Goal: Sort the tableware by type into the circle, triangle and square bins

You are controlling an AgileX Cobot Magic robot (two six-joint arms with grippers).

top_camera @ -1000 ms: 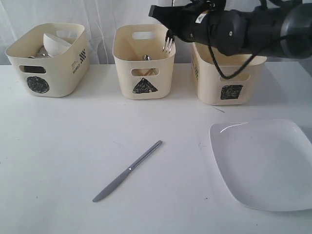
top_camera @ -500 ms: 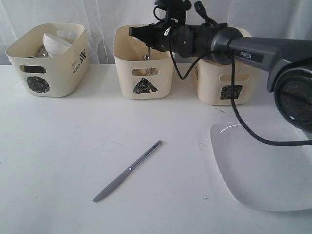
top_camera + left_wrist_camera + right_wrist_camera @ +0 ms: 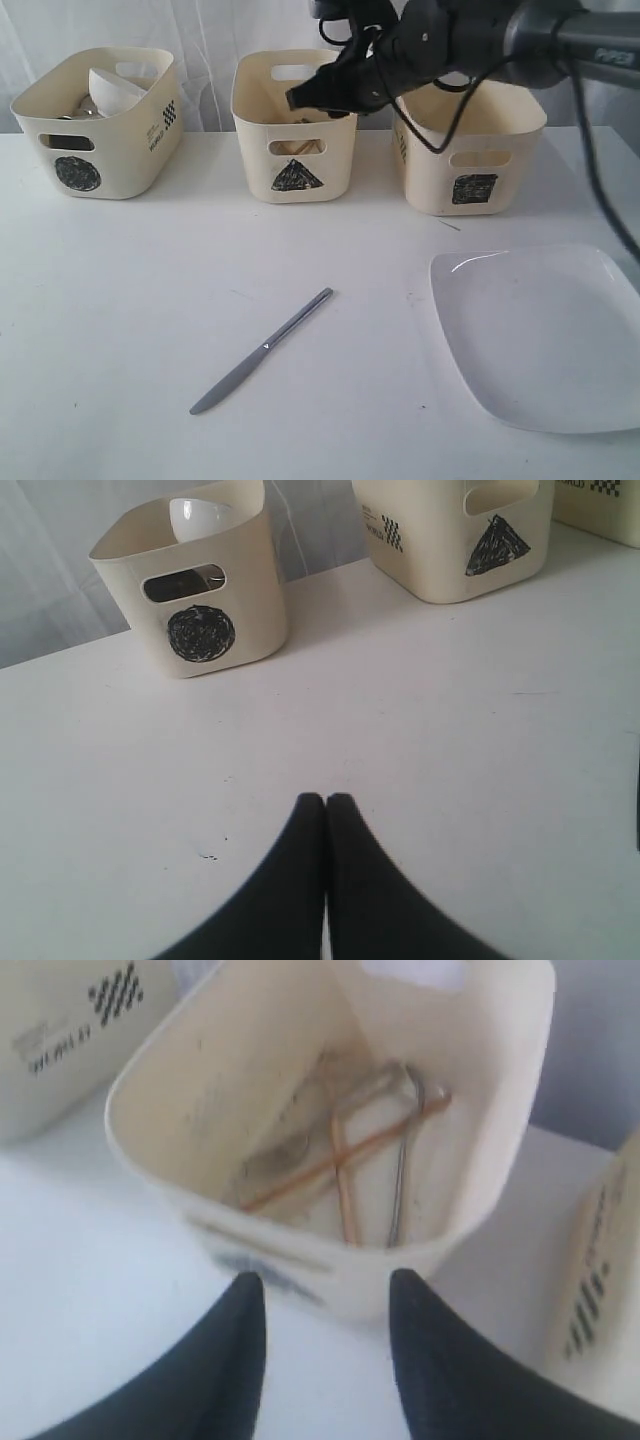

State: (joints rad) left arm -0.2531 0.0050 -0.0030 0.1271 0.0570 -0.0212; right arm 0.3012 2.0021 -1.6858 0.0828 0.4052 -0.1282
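Observation:
My right gripper [image 3: 300, 100] [image 3: 325, 1278] hangs open and empty over the front rim of the triangle tub [image 3: 295, 135] [image 3: 200, 1080]. Inside that tub lie wooden chopsticks [image 3: 345, 1160] and a steel utensil [image 3: 402, 1175]. The steel knife [image 3: 262, 350] lies slanted on the table in the middle. A large white square plate [image 3: 545, 335] rests at the front right. The circle tub [image 3: 95, 125] [image 3: 205, 590] holds a white bowl [image 3: 115, 88] [image 3: 200, 515]. The square tub [image 3: 470, 150] stands at the right. My left gripper [image 3: 326, 798] is shut on nothing, well above bare table.
The three tubs stand in a row along the back of the white table [image 3: 150, 300], in front of a white curtain. My right arm [image 3: 470, 35] stretches over the square tub from the right.
A second ago my right gripper held a fork above the triangle tub. The fork has left the jaws, which now stand open, and the arm has come down a little.

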